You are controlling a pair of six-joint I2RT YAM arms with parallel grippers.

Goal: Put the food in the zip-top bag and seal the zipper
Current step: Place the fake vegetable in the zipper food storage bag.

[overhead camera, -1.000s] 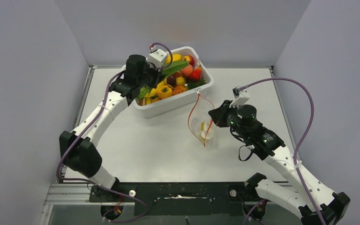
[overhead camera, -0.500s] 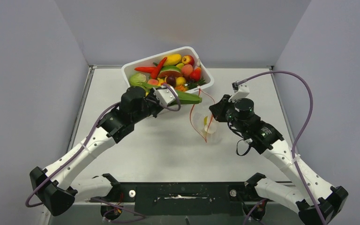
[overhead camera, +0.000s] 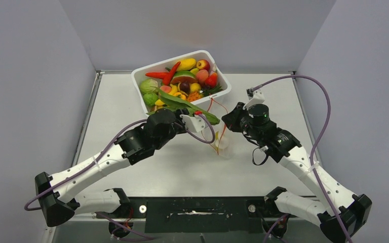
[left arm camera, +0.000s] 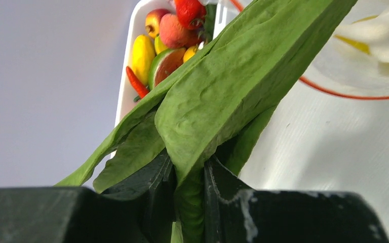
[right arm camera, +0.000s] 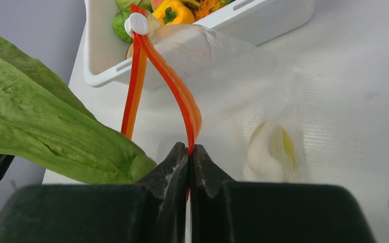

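My left gripper (overhead camera: 195, 114) is shut on a long green leaf (overhead camera: 187, 105), gripped by its leafy part; its stem end reaches the open mouth of the clear zip-top bag (overhead camera: 220, 143). My right gripper (overhead camera: 228, 120) is shut on the bag's red-orange zipper strip (right arm camera: 180, 96) and holds that edge up, so the mouth gapes. A white slider (right arm camera: 136, 24) sits at the strip's far end. A white and yellow food piece (right arm camera: 271, 152) lies inside the bag. More toy fruits and vegetables (overhead camera: 182, 81) fill the white tub (overhead camera: 223, 93).
The white tub stands just behind the bag, at the back centre of the table (overhead camera: 283, 91). Grey walls close the table on three sides. Both arms meet near the table's middle.
My left arm carried the leaf out of the tub, back toward me and slightly right, up to the bag's mouth. My right gripper shifted slightly left, still gripping the zipper strip.
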